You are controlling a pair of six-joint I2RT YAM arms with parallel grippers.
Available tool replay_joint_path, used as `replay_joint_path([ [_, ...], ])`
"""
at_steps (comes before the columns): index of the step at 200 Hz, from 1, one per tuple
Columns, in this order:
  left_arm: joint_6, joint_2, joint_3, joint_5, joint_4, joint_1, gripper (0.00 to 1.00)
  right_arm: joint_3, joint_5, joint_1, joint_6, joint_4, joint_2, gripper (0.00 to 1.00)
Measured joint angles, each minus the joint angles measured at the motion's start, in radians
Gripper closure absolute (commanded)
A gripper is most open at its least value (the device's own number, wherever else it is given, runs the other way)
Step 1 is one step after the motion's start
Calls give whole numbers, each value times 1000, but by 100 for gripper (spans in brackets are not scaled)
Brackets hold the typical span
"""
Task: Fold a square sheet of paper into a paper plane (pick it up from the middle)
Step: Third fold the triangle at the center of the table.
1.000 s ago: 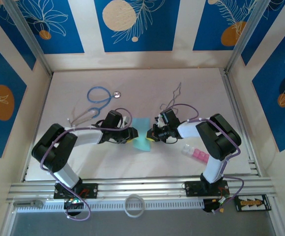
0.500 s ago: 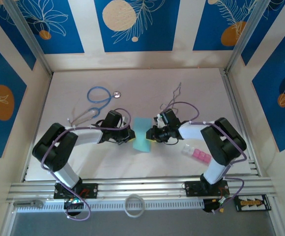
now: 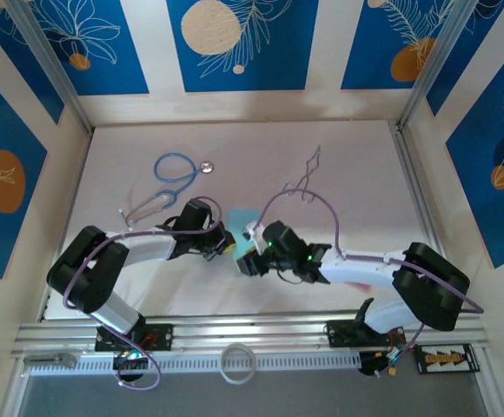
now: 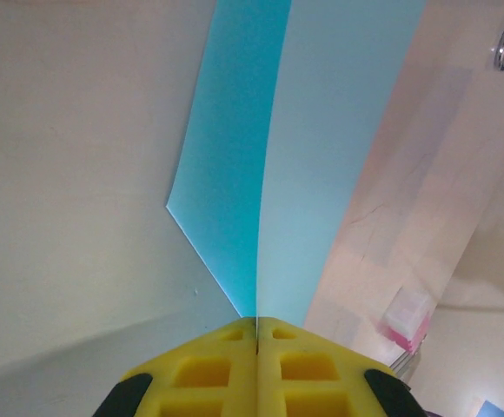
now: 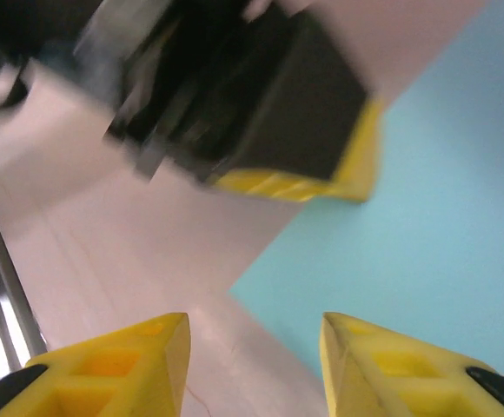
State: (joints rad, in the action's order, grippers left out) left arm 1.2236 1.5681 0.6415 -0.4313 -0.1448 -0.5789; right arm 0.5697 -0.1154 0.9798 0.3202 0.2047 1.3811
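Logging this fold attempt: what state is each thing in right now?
square sheet of paper, bent along a crease, edge pinched
left gripper, shut on the square sheet of paper
right gripper, open, holding nothing
stethoscope, lying on the table, untouched
pink and clear blocks, resting on the table

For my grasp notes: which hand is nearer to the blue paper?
Left. The left hand is shut on the blue paper; the right hand is open, just short of its corner.
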Motion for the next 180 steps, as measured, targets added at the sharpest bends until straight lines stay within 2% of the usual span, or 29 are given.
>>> replay_joint_path([
  [34,36,-3,-2,14,-14,-5,100,-21,-136,84,-163,75,48,55],
  [72,55,-3,-3,17,-24,-9,100,-2,-295,126,-273,136,123,57],
  [142,55,-3,-3,18,-28,-9,100,12,-384,166,-367,159,177,58],
  [180,55,-3,-3,18,-28,-11,100,17,-447,187,-391,171,214,65],
])
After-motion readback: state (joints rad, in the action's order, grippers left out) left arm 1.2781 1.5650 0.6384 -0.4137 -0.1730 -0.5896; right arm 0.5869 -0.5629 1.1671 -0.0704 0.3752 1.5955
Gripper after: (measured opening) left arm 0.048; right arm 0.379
